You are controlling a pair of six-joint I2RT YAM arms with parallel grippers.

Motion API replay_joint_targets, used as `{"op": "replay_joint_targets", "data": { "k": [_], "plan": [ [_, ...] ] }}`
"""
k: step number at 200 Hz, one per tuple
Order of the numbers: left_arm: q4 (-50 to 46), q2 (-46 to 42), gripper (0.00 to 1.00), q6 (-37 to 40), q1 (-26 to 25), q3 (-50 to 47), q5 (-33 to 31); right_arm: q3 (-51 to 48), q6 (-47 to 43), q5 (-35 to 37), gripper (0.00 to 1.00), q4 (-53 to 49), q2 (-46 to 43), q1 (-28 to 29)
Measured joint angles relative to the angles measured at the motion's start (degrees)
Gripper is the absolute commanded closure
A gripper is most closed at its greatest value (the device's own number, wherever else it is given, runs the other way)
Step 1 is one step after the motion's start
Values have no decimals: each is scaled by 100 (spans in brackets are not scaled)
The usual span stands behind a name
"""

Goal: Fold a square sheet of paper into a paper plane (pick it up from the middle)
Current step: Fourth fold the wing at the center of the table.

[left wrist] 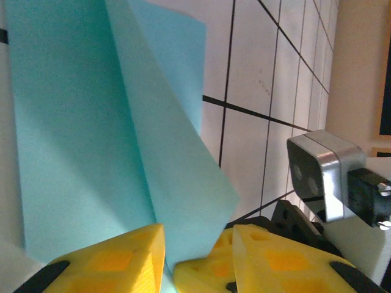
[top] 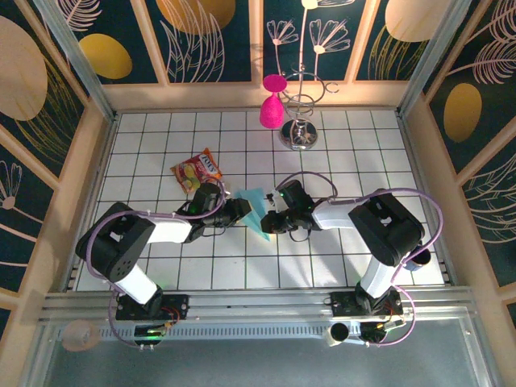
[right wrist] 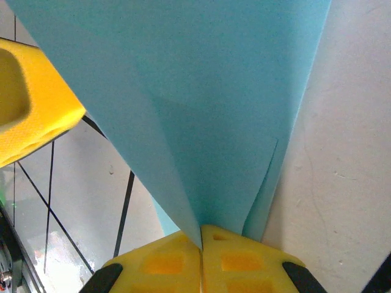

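Note:
The paper plane (top: pixel 255 205) is a light-blue folded sheet, a pointed triangle lying on the tiled table between both arms. My right gripper (top: pixel 270 222) holds its lower end. In the right wrist view the yellow pads (right wrist: pixel 244 262) of the right gripper (right wrist: pixel 201 235) are pressed together on a fold of the paper (right wrist: pixel 208 91). My left gripper (top: pixel 239 211) is at the paper's left side. In the left wrist view its gripper (left wrist: pixel 198 235) stands apart, with a paper flap (left wrist: pixel 183 183) and one yellow right-gripper finger (left wrist: pixel 204 271) in the gap. One left finger (right wrist: pixel 30 104) shows beside the paper.
A red-and-yellow snack packet (top: pixel 197 170) lies on the tiles behind the left gripper. A metal stand (top: pixel 300 133) with a pink ornament (top: pixel 272 109) is at the back centre. Wooden walls (top: pixel 97 161) ring the table. The right wrist's camera housing (left wrist: pixel 321 174) is close by.

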Motion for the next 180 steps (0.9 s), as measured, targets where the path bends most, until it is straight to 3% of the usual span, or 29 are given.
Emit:
{"op": "replay_joint_targets", "data": {
  "k": [109,180],
  "plan": [
    [-146,398,61,52,0,205,0,-129,4,-210,90,256,0,-83],
    [-1064,546,57,173,-66,726,-184,-146,26,-262,78,282,-52,-87]
  ]
}}
